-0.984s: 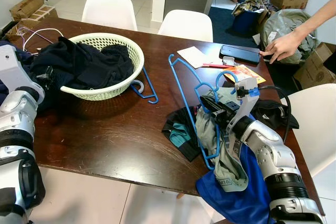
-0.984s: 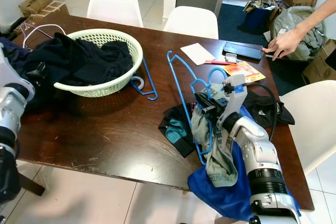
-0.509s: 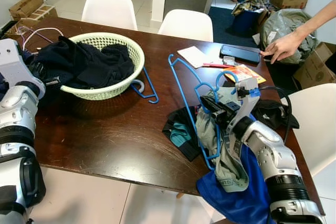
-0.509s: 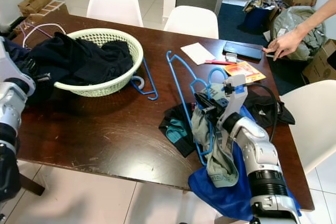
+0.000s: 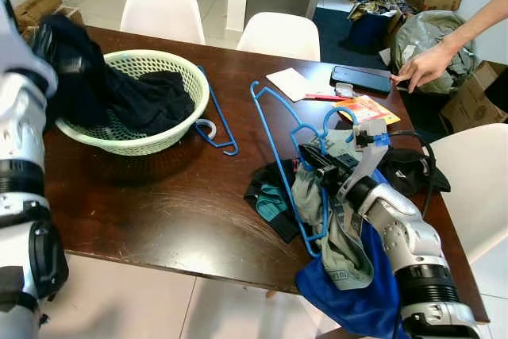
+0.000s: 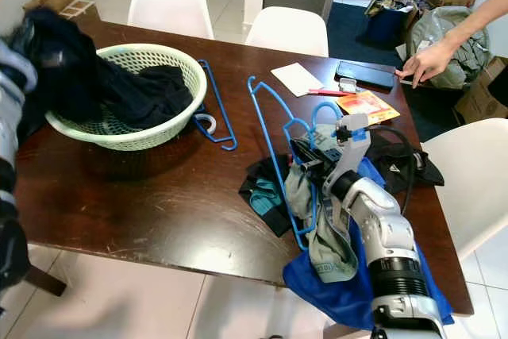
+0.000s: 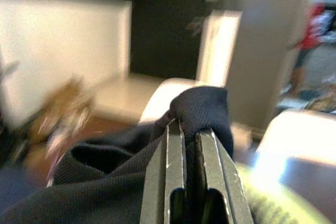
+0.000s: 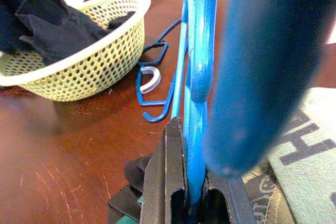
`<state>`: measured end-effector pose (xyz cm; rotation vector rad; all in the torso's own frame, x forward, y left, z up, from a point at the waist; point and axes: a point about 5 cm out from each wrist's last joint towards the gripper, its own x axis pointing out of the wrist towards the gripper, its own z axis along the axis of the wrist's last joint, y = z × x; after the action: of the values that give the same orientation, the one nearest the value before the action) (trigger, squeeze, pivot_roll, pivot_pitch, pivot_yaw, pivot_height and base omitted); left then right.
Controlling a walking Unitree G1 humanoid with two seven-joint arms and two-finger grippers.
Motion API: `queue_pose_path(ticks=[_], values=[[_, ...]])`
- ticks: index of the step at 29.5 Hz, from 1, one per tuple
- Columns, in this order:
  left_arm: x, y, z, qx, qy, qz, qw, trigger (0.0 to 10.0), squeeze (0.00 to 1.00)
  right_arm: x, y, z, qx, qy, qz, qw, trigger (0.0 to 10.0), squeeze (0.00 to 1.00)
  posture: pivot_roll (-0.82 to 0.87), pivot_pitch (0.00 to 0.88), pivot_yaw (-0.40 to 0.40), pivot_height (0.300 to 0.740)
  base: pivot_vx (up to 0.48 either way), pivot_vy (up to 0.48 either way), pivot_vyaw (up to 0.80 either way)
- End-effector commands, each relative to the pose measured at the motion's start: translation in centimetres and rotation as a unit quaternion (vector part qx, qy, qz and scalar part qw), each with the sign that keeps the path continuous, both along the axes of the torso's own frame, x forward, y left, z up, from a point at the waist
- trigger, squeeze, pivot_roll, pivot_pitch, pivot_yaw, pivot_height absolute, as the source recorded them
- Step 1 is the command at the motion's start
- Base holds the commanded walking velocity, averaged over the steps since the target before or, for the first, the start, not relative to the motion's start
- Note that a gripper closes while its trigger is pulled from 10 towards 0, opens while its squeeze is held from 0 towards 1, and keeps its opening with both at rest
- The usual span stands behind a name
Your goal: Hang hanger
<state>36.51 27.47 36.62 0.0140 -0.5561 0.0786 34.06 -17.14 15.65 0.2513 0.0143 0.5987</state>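
A long blue hanger (image 5: 272,125) lies on the dark wooden table (image 5: 159,196), pinched near its hook in my right gripper (image 5: 314,164), which is shut on it; the right wrist view shows the fingers (image 8: 167,182) clamped on the blue hanger (image 8: 202,51). A grey-green garment (image 5: 340,236) and a blue cloth (image 5: 357,299) lie under my right arm. My left gripper (image 7: 190,124) is shut on a dark navy garment (image 5: 87,77), held up at the far left above a pale green basket (image 5: 151,142). A second blue hanger (image 5: 216,121) lies beside the basket.
A black and teal garment (image 5: 270,196) lies by the long hanger. A phone (image 5: 361,79), paper (image 5: 292,83) and an orange packet (image 5: 367,109) sit at the far right, where a person's hand (image 5: 417,67) reaches in. White chairs (image 5: 278,33) line the far side.
My left gripper has risen, lifting the dark navy garment up off the table's left end above the basket. The right gripper still holds the hanger in about the same place.
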Motion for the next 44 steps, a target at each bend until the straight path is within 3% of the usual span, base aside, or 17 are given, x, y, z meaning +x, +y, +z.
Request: queue_pose_path(ticks=[1,3,4,6,11,16,20,25,30,35,39,44], values=[[-1.4,-2.6,4.2,0.030,-0.077,-0.048,0.995,0.0,0.00,-0.1,0.1,-1.2,0.002,0.023,-0.006,1.000,10.0,0.00,-0.03,0.080,-0.034,0.740,0.000,0.000,0.00],[-2.2,-4.6,5.8,0.039,-0.104,-0.085,0.990,0.0,0.00,-0.1,0.3,-1.3,0.006,0.022,-0.007,1.000,10.0,0.00,-0.02,0.073,-0.027,0.740,0.000,0.000,0.00],[-2.2,-4.6,5.8,0.039,-0.104,-0.085,0.990,0.0,0.00,-0.1,0.3,-1.3,0.006,0.022,-0.007,1.000,10.0,0.00,-0.02,0.073,-0.027,0.740,0.000,0.000,0.00],[-3.1,-6.3,7.0,0.044,-0.126,-0.119,0.984,0.0,0.00,0.0,0.4,-1.3,0.013,0.021,-0.009,1.000,10.0,0.00,-0.01,0.067,-0.019,0.740,0.000,0.000,0.00],[-4.2,-7.6,8.1,0.040,-0.143,-0.155,0.977,0.0,0.00,0.1,0.8,-1.4,0.021,0.020,-0.011,1.000,10.0,0.00,0.00,0.055,-0.004,0.740,0.000,0.000,0.00],[-6.4,-9.6,9.9,0.035,-0.174,-0.239,0.955,0.0,0.00,0.3,1.3,-1.5,0.033,0.018,-0.015,0.999,10.0,0.00,0.01,0.042,0.009,0.740,0.000,0.000,0.00],[-7.8,-9.9,10.9,0.036,-0.196,-0.261,0.945,0.0,0.00,0.5,1.7,-1.5,0.041,0.018,-0.016,0.999,10.0,0.00,0.02,0.037,0.018,0.740,0.000,0.000,0.00],[-9.2,-8.6,13.7,0.060,-0.227,-0.226,0.945,0.0,0.00,0.7,1.8,-1.6,0.053,0.018,-0.019,0.998,10.0,0.00,0.03,0.032,0.026,0.740,0.000,0.000,0.00],[-10.4,-8.3,16.2,0.071,-0.243,-0.235,0.938,0.0,0.00,0.8,1.8,-1.7,0.057,0.019,-0.021,0.998,10.0,0.00,0.05,0.027,0.032,0.740,0.000,0.000,0.00],[-12.0,-9.9,17.5,0.082,-0.259,-0.290,0.918,0.0,0.00,0.8,1.7,-1.9,0.061,0.019,-0.024,0.998,10.0,0.00,0.05,0.026,0.038,0.740,0.000,0.000,0.00],[-12.4,-10.5,17.8,0.079,-0.265,-0.306,0.911,0.0,0.00,0.8,1.7,-1.9,0.062,0.018,-0.025,0.998,10.0,0.00,0.05,0.027,0.038,0.740,0.000,0.000,0.00],[-12.9,-11.8,17.5,0.030,-0.259,-0.363,0.894,0.0,0.00,0.7,1.5,-2.0,0.064,0.018,-0.027,0.997,10.0,0.00,0.05,0.025,0.033,0.740,0.000,0.000,0.00]])
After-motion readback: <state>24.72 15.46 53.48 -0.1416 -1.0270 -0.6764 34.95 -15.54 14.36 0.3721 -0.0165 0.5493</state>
